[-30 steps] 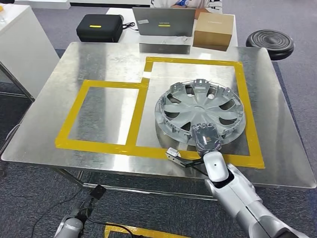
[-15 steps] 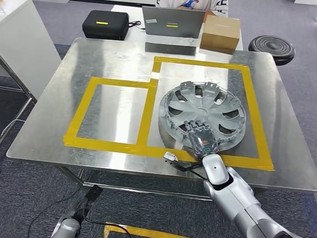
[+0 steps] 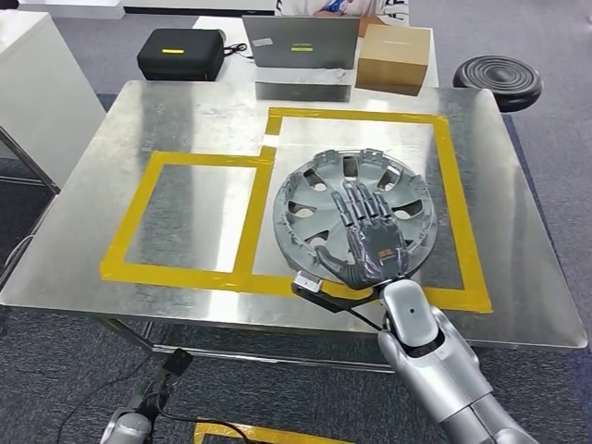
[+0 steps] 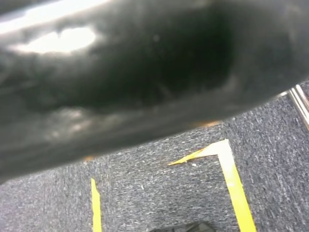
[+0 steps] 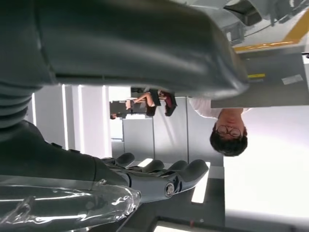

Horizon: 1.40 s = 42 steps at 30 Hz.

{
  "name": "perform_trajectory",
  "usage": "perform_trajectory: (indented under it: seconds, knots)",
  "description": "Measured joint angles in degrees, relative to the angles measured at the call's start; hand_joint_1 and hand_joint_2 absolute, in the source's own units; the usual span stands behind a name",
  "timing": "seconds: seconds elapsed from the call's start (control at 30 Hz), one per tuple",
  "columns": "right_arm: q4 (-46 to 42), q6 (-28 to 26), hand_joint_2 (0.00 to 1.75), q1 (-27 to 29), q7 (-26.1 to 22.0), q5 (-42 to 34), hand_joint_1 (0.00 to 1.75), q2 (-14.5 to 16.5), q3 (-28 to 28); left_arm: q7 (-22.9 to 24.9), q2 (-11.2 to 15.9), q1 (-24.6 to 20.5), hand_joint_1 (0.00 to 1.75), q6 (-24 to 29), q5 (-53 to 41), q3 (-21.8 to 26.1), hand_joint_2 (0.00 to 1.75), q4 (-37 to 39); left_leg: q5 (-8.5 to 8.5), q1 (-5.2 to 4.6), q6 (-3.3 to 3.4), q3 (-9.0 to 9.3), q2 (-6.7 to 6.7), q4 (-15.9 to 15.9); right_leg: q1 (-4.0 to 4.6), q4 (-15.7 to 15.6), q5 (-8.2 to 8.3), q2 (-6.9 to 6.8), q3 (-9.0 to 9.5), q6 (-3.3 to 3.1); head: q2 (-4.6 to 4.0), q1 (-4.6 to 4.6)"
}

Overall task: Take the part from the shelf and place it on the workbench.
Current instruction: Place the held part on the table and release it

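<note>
The hubcap (image 3: 354, 215), a grey wheel cover with curved spokes, lies flat on the metal worktop (image 3: 91, 231) inside the larger of two yellow tape (image 3: 254, 217) rectangles, the one toward the worktop's right edge. Its near rim sits just beside the tape strip that runs along the near edge.

The right robot hand (image 3: 366, 236) reaches in over the near edge and is spread flat above the near half of the hubcap, fingers (image 3: 360, 205) straight and apart, thumb out to the side. It grips nothing; whether the palm touches the hubcap cannot be told. In the right wrist view the same robot hand (image 5: 109, 164) shows its fingers (image 5: 182, 171) stretched out side by side, not curled.

The left arm (image 3: 129, 427) hangs below the worktop's near edge, and the state of the left robot hand cannot be told. The left wrist view looks down at grey carpet (image 4: 153, 188) with yellow floor tape (image 4: 233, 188).

The smaller tape rectangle toward the left edge holds nothing. Beyond the far edge, a second table carries a black case (image 3: 181, 53), a laptop (image 3: 300, 43) and a cardboard box (image 3: 392, 57). A black stool (image 3: 499, 81) stands off the far right corner, and a white cabinet (image 3: 35, 88) off the far left corner. A person (image 5: 228, 128) with glasses is seen in the right wrist view
</note>
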Motion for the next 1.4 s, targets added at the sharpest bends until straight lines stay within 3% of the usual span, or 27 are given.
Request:
perform_trajectory:
  seconds: [0.03,0.07,0.1,0.17,0.2,0.27,0.37,0.43,0.5,0.53,0.57,0.6,0.67,0.73,0.83,0.9,1.0,1.03,1.07,1.1,1.17,1.23,1.33,1.4]
  knots:
    - [-1.1,0.8,0.0,0.4,-0.6,-0.9,0.0,-0.2,-0.1,0.0,0.0,0.1,0.0,0.0,0.2,-0.1,0.0,0.0,-0.33,0.01,-0.04,-1.05,0.0,2.1,-0.01,0.0,-0.01,0.01,0.01,-0.01,0.0,-0.01]
    - [-2.2,1.9,0.0,0.7,-1.4,-2.3,0.0,-0.5,-0.1,-0.1,0.1,0.2,0.0,0.1,0.4,-0.2,0.0,0.0,0.4,0.02,-0.04,-1.18,0.01,2.2,-0.03,0.0,-0.02,0.03,0.03,0.0,0.0,-0.02]
    - [-3.6,3.1,0.0,0.9,-2.2,-4.0,0.0,-0.9,-0.1,-0.2,0.2,0.3,0.0,0.1,0.6,-0.3,0.0,0.0,2.08,0.05,-0.02,-0.26,0.02,0.1,-0.08,0.0,-0.03,0.05,0.09,0.04,0.0,-0.02]
    - [-6.8,4.6,0.0,1.2,-3.6,-7.3,0.0,-1.7,-0.1,-0.4,0.4,0.4,0.0,0.3,1.1,-0.3,0.0,0.0,5.95,0.2,-0.08,3.4,0.15,-7.5,0.03,0.2,-0.16,0.13,0.1,0.42,0.0,-0.08]
    - [-8.3,5.0,0.0,1.3,-4.0,-8.5,0.0,-2.2,-0.1,-0.5,0.4,0.4,0.0,0.3,1.3,-0.3,0.0,0.0,6.97,0.28,0.06,4.88,0.13,-10.6,0.17,0.4,-0.23,0.19,-0.02,0.7,0.0,-0.1]
    - [-10.8,5.3,0.0,1.6,-4.5,-9.7,0.0,-2.9,-0.1,-0.6,0.4,0.6,0.0,0.5,1.4,-0.4,0.0,0.0,7.17,0.3,0.56,5.96,0.04,-13.2,0.48,0.5,-0.21,0.27,-0.28,1.28,0.0,-0.13]
    - [-14.6,3.3,0.0,3.0,-5.5,-12.7,0.0,-3.7,-0.4,-0.6,0.5,0.9,0.0,1.2,1.6,-0.3,0.0,0.0,7.24,0.32,1.88,5.88,-0.04,-13.3,0.3,1.1,-0.83,0.13,-0.69,1.98,0.0,-0.03]
    - [-17.5,1.4,0.0,4.0,-6.2,-14.9,0.0,-4.0,-0.9,-0.5,0.5,1.0,0.0,1.8,1.8,-0.3,0.0,0.0,7.32,0.39,2.54,5.91,-0.03,-13.4,0.24,5.7,-3.65,-0.07,-2.92,2.43,0.0,0.26]
    - [-20.1,0.4,0.0,5.1,-6.9,-16.7,0.0,-4.2,-1.3,-0.4,0.5,1.1,0.0,2.2,2.0,-0.3,0.0,0.0,7.29,0.3,2.82,5.91,0.02,-13.4,0.24,13.6,-7.1,-0.13,-6.58,2.65,0.0,0.43]
    - [-21.3,-0.2,0.0,5.8,-7.5,-18.1,0.0,-4.2,-1.6,-0.3,0.4,1.2,0.0,2.6,2.0,-0.3,0.0,0.0,7.27,0.26,2.86,5.92,0.01,-13.4,0.24,16.3,-7.81,-0.13,-7.89,2.64,0.0,0.43]
    - [-22.7,-1.0,0.0,6.7,-8.5,-20.5,0.0,-4.2,-2.0,-0.2,0.4,1.2,0.0,3.0,2.1,-0.3,0.0,0.0,7.24,0.23,2.89,5.94,-0.04,-13.4,0.24,16.9,-7.43,-0.13,-8.24,2.56,0.0,0.45]
    - [-24.3,-1.9,0.0,7.6,-9.7,-23.7,0.0,-4.2,-2.5,-0.1,0.4,1.3,0.0,3.6,2.2,-0.3,0.0,0.0,7.21,0.21,2.89,6.01,-0.12,-13.4,0.25,15.1,-6.04,-0.13,-7.41,2.4,0.0,0.45]
    - [-28.1,-3.1,0.0,9.2,-12.5,-32.0,0.0,-3.9,-3.9,0.1,0.3,1.4,0.0,4.7,2.5,-0.2,0.0,0.0,7.08,0.12,2.72,6.21,-0.29,-13.4,0.31,7.2,-2.45,-0.14,-3.41,2.0,0.0,0.47]
    - [-31.7,-3.3,0.0,10.4,-14.4,-38.0,0.0,-3.4,-5.2,0.2,0.1,1.5,0.0,5.3,2.7,-0.2,0.0,0.0,6.97,-0.08,2.27,6.27,-0.33,-13.3,0.44,1.5,-0.88,-0.07,-0.29,1.71,0.0,0.42]
    - [-35.0,-3.5,0.0,12.0,-15.9,-40.6,0.0,-2.8,-6.4,0.2,0.0,1.6,0.0,5.7,2.8,-0.2,0.0,0.0,7.11,-0.01,1.3,6.28,-0.29,-13.6,0.57,0.5,-0.68,0.05,0.29,1.09,0.0,0.39]
    - [-36.7,-3.8,0.0,12.9,-17.1,-41.4,0.0,-2.4,-7.3,0.4,-0.1,1.6,0.0,6.0,2.8,-0.2,0.0,0.0,5.72,0.01,0.7,5.66,-0.16,-12.0,0.33,0.2,-0.4,-0.02,0.41,0.43,0.0,0.27]
    - [-38.5,-4.0,0.0,14.3,-18.6,-42.3,0.0,-1.8,-8.2,0.7,-0.2,1.8,0.0,6.3,2.8,-0.2,0.0,0.0,0.37,0.02,0.14,1.57,-0.05,-2.4,0.16,0.0,-0.28,-0.15,0.42,0.0,0.0,0.08]
    - [-38.8,-3.9,0.0,14.9,-18.9,-42.7,0.0,-1.7,-8.4,0.8,-0.2,1.9,0.0,6.4,2.8,-0.2,0.0,0.0,-0.7,0.04,0.05,0.34,-0.05,0.5,0.16,0.0,-0.26,-0.17,0.38,-0.05,0.0,0.08]
    - [-39.1,-3.9,0.0,15.5,-19.2,-43.1,0.0,-1.5,-8.6,0.9,-0.2,2.0,0.0,6.5,2.8,-0.2,0.0,0.0,-0.72,0.04,0.02,-0.08,-0.05,1.7,0.15,0.0,-0.23,-0.16,0.33,-0.07,0.0,0.07]
    - [-39.3,-3.8,0.0,16.1,-19.4,-43.6,0.0,-1.4,-8.8,0.9,-0.1,2.2,0.0,6.7,2.8,-0.2,0.0,0.0,0.31,0.05,0.03,0.53,-0.05,0.7,0.13,0.0,-0.2,-0.14,0.32,-0.04,0.0,0.06]
    - [-39.7,-3.8,0.0,17.0,-20.0,-44.6,0.0,-1.2,-9.2,0.9,-0.1,2.3,0.0,6.9,2.9,-0.2,0.0,0.0,3.84,0.12,0.1,4.23,-0.01,-6.0,0.07,0.1,-0.1,-0.09,0.33,0.21,0.0,0.05]
    - [-40.0,-3.9,0.0,17.8,-20.7,-45.5,0.0,-1.1,-9.6,0.9,-0.1,2.3,0.0,7.0,3.0,-0.2,0.0,0.0,5.76,0.16,0.39,7.35,-0.12,-12.2,0.29,0.4,0.0,0.0,0.07,0.74,0.0,0.04]
    - [-40.2,-3.9,0.0,19.2,-21.5,-46.6,0.0,-0.9,-10.2,1.0,-0.1,2.7,0.0,7.2,3.0,-0.2,0.0,0.0,6.05,0.03,1.47,7.74,-0.25,-13.7,0.42,0.2,0.39,0.07,-0.16,1.69,0.0,0.02]
    - [-40.3,-4.0,0.0,20.0,-21.9,-46.7,0.0,-0.9,-10.5,1.1,0.0,3.0,0.0,7.4,3.0,-0.1,0.0,0.0,6.38,0.15,2.27,7.66,-0.18,-13.8,0.31,1.4,-0.78,-0.04,-0.8,2.27,0.0,0.18]
